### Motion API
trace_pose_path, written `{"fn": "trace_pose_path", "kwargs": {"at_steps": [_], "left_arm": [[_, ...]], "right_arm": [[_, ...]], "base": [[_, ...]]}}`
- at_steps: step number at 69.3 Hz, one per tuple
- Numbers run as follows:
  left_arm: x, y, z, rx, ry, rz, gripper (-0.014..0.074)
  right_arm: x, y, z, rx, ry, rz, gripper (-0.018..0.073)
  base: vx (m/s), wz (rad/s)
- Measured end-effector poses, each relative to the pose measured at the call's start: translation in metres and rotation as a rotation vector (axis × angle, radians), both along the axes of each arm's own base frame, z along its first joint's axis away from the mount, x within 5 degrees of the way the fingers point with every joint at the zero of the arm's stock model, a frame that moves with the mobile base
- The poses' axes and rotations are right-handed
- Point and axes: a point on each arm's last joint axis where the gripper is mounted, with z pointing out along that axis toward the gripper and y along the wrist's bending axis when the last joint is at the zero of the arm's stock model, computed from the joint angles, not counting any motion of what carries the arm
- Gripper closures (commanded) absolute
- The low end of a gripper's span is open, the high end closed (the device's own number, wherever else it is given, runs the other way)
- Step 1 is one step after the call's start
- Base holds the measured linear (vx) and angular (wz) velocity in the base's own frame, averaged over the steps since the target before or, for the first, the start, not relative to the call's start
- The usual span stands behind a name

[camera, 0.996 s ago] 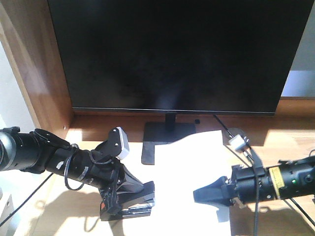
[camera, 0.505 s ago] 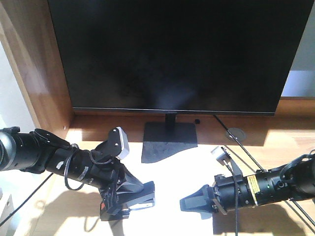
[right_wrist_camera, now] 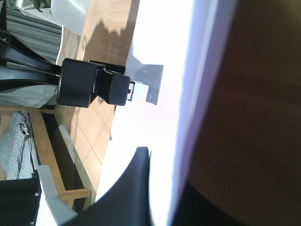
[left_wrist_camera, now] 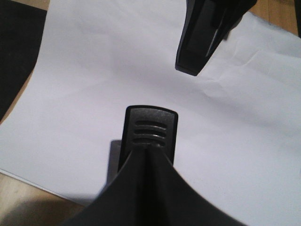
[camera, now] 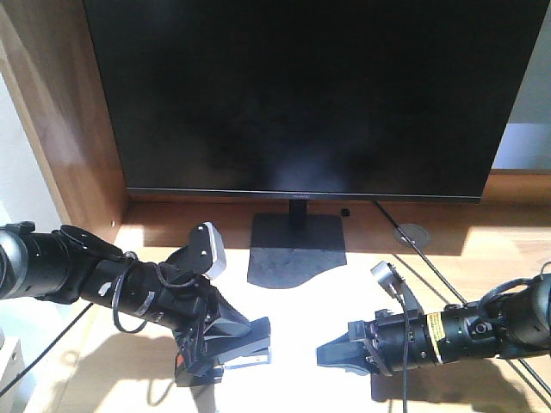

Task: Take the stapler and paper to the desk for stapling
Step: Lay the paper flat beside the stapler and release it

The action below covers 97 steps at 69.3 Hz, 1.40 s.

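Both fingers' spread unclear; paper (left_wrist_camera: pixel 141 70) plain from left wrist, sun-washed from front beside stapler (camera: pixel 225 351).

A large black monitor (camera: pixel 297 95) fills most of the front-facing view, its screen dark, standing on a flat black base (camera: pixel 297 249) at the far middle of a light wooden tabletop (camera: pixel 491 249). Strong sunlight falls across the near part of the tabletop, washing it nearly white and throwing hard shadows. To the left a darker wooden side panel (camera: pixel 69 129) rises at an angle; beyond it a pale wall (camera: pixel 21 172) shows. At the far right, behind the monitor, there is a strip of pale bluish wall (camera: pixel 527 112). A round grey cable grommet (camera: pixel 411 231) is set in the tabletop to the right of the base, with a thin dark cable (camera: pixel 389 219) running near it.
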Motion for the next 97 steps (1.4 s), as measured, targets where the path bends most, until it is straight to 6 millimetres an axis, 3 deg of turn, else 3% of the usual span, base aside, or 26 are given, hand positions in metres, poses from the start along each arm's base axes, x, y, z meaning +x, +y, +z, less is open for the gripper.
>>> {"fn": "trace_pose_path", "kwargs": {"at_steps": [97], "left_arm": [[0.0029, -0.0018, -0.0011, -0.029, -0.034, 0.002, 0.0603]], "right_arm": [[0.0003, 0.0002, 0.0004, 0.006, 0.004, -0.006, 0.0561]], "base": [[0.0, 0.0]]}}
